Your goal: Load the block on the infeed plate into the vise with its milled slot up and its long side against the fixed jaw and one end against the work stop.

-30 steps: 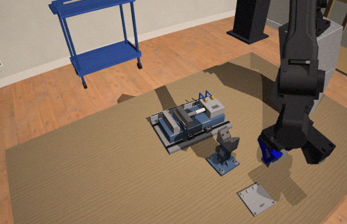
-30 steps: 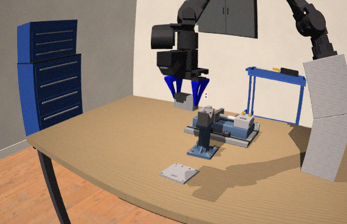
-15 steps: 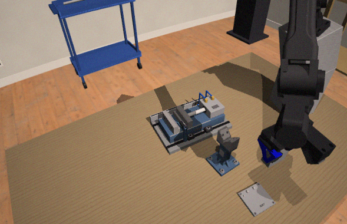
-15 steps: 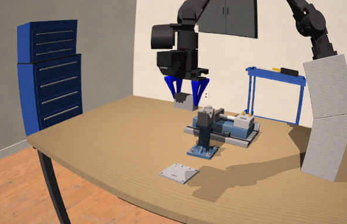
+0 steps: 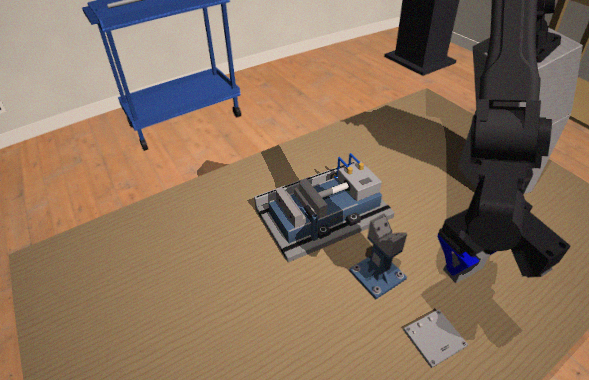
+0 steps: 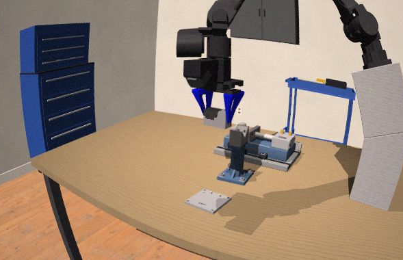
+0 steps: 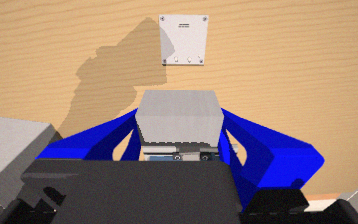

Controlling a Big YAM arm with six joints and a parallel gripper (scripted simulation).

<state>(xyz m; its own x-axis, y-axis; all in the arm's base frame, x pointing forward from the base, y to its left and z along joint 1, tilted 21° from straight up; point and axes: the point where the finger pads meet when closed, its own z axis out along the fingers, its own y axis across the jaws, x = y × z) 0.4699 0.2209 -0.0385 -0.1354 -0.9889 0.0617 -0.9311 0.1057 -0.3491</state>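
Though boxy, a grey block (image 5: 468, 273) (image 6: 215, 122) (image 7: 180, 116) (quite matte).

In the exterior view, on the tan wooden table (image 5: 165, 300) (image 6: 147, 154) (image 7: 280, 50), the square grey metal plate (image 5: 435, 337) (image 6: 209, 201) (image 7: 184, 42) lies before the blue-footed grey V-block stand (image 5: 382, 255) (image 6: 237, 159), with the blue-and-grey metal vise (image 5: 315, 197) (image 6: 275, 152) behind it, to the right.

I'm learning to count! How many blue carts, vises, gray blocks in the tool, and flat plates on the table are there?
Blue carts: 1
Vises: 1
Gray blocks: 1
Flat plates: 1
Total: 4
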